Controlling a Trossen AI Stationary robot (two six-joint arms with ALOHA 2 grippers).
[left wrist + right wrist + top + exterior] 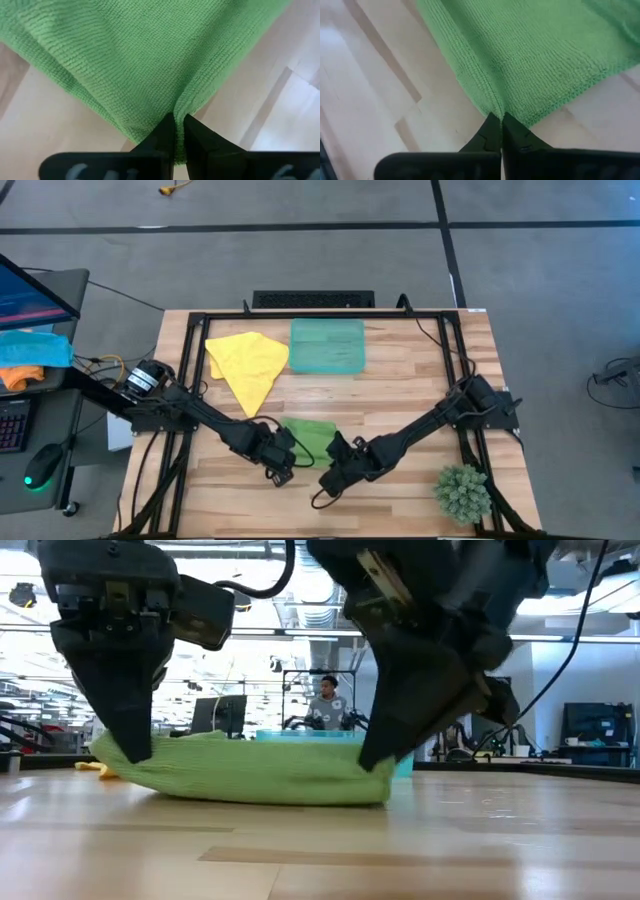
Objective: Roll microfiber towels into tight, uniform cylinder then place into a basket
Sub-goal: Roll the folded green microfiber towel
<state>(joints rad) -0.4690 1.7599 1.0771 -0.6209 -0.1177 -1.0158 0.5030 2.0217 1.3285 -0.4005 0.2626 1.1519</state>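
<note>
We have the green towel (pixel 312 436) bunched at the table's front middle, not yet a tight roll; the left gripper (pixel 283 463) and right gripper (pixel 333 472) each pinch an edge. The yellow towel (pixel 248 363) lies unrolled beside the empty basket (pixel 327 345).

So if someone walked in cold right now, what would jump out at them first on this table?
Both dark grippers, the left gripper and the right gripper, meet at the table's near middle, each shut on an edge of the bunched lime green microfiber towel. Behind it, a bright yellow microfiber cloth lies mostly flat beside the translucent teal plastic basket. A spiky green plant sits at the near right corner.
</note>
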